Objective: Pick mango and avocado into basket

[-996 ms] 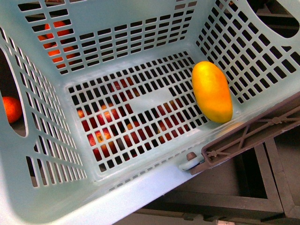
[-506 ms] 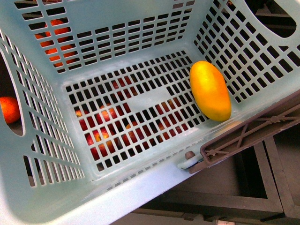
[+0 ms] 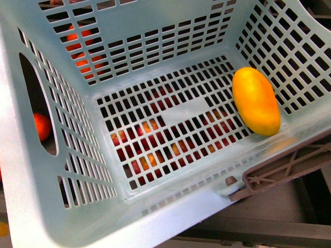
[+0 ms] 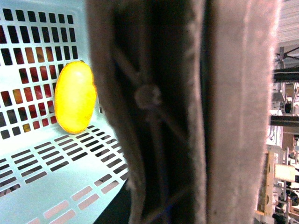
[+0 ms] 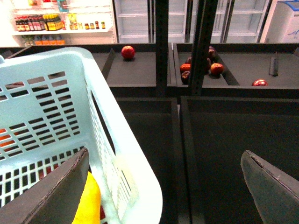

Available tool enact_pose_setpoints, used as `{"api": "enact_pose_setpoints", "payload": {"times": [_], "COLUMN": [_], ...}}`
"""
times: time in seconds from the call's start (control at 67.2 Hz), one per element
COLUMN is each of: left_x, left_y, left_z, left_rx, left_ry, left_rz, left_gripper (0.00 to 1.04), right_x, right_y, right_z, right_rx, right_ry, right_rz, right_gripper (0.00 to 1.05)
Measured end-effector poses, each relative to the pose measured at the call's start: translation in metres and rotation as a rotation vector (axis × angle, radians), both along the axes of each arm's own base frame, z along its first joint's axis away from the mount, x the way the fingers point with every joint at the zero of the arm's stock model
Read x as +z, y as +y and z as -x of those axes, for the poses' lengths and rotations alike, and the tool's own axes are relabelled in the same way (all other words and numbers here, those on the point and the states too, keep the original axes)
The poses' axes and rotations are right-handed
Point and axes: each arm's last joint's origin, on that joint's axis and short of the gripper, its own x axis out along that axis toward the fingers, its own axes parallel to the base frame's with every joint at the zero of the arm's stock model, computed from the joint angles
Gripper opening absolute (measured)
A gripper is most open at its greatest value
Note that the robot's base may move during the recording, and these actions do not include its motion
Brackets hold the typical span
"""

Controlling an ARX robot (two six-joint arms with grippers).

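Mango (image 3: 256, 102) lies on slotted floor of aqua basket (image 3: 36, 206), right side, against the right wall, just past brown handle (image 3: 282, 168). Right tool (image 5: 166, 191) spread wide, nothing btwn fingers, beside basket above dark bins (image 5: 224, 140). Left tool not visible; its cam is filled w/ blurred handle, so can't tell its state. Far shelf bottles (image 5: 39, 22): labels too small to read.
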Motion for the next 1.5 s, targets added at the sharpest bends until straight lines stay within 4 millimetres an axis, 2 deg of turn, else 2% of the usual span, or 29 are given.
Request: {"api": "enact_pose_setpoints", "payload": {"times": [1.502], "left_x": [0.0003], "left_y": [0.0031], "left_z": [-0.0029], "left_rx": [0.016], "left_ry": [-0.008], "left_rz": [-0.007], "left_gripper": [0.14], "right_x": [-0.0012], "right_y": [0.0002], "right_z": [0.0006], "right_rx": [0.004], "right_ry": [0.005], "right_rz": [0.000], "right_gripper": [0.96]}}
